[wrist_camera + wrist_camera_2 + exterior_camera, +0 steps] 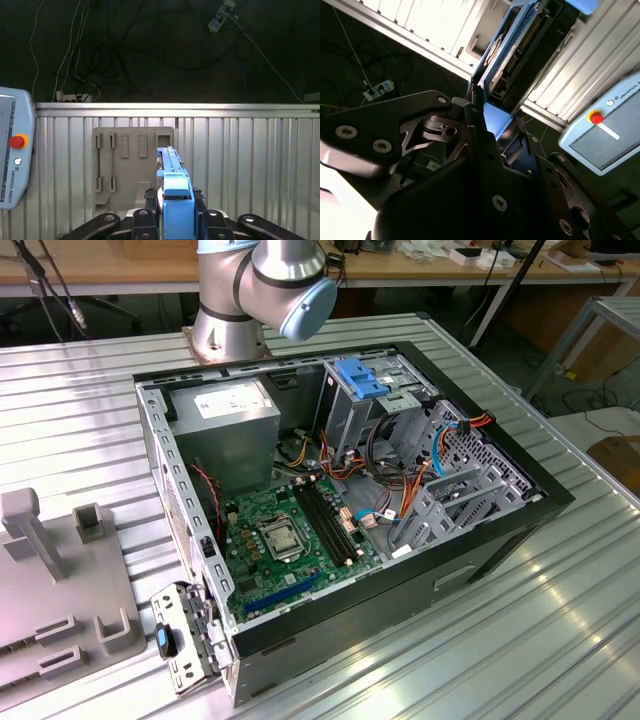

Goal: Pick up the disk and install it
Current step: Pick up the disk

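Blue-framed disk [169, 159] is clamped edge-on in the gripper [176, 201]. The jaws are closed to the carrier's width, with one black finger seen against each side in the first wrist view. The disk's flat faces are hidden there: just the thin edge and one blue end tab can be made out. In the second wrist view the disk [512, 50] is seen sticking out past the gripper [492, 122]. Its held end is masked by black linkage and its other end is cut by the frame edge. A grey fixture plate [125, 175] on the ribbed metal table [260, 165] is seen behind the disk, but touching or apart cannot be told from this edge-on angle. The plate's slots are partly covered by the disk, so no firm count is given. Counted in the wrist views: 1 disk, 1 gripper, 1 plate, 1 teach pendant [12, 150] with 1 red button [16, 141]; the pendant is cropped by the frame in both. In the exterior view 1 open computer case [480, 550] is seen on the table, holding 1 green motherboard [290, 540], 1 grey power supply [225, 425] and 1 blue bracket [365, 375] atop the drive cage. The fixture plate lies at the exterior view's left, partly cut off. The arm [260, 290] is cropped just above its base, at the far side of the case.
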Controlling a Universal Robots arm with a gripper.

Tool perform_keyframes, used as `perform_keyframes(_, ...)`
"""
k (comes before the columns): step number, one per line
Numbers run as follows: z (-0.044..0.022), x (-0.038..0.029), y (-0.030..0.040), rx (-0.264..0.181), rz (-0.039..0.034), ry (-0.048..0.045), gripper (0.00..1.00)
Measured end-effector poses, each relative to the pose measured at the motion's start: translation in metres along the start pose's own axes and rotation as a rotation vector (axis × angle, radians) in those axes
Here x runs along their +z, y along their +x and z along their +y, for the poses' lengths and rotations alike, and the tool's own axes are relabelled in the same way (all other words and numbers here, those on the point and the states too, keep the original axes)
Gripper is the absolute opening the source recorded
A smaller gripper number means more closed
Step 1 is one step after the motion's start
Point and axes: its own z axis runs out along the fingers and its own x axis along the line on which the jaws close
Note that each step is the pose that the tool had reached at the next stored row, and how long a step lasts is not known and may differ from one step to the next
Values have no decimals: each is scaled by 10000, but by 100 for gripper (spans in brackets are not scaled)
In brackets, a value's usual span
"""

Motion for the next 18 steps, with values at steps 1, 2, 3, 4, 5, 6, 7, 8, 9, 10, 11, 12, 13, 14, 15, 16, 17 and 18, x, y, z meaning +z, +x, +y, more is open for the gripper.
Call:
perform_keyframes(1,-3,-93,0,0,0,0,37)
perform_keyframes(2,-4,-141,-1,0,0,-1,37)
perform_keyframes(3,-4,-154,-1,0,0,-2,37)
perform_keyframes(4,-4,-154,-1,0,0,-1,37)
perform_keyframes(5,-4,-154,-1,0,-1,0,37)
perform_keyframes(6,-4,-155,-1,0,0,-1,37)
perform_keyframes(7,-5,-156,-1,0,1,-3,37)
perform_keyframes(8,-13,-155,-1,1,0,-1,37)
perform_keyframes(9,-26,-155,-1,0,0,-1,37)
perform_keyframes(10,-43,-154,-1,0,0,-1,37)
perform_keyframes(11,-63,-153,-1,0,-1,-1,37)
perform_keyframes(12,-88,-152,-1,0,-1,0,37)
perform_keyframes(13,-109,-152,-1,0,0,-1,37)
perform_keyframes(14,-139,-150,0,0,0,-1,37)
perform_keyframes(15,-163,-149,0,0,0,-1,37)
perform_keyframes(16,-183,-148,0,-1,0,0,37)
perform_keyframes(17,-200,-147,0,0,0,-1,37)
perform_keyframes(18,-221,-145,0,0,0,0,37)
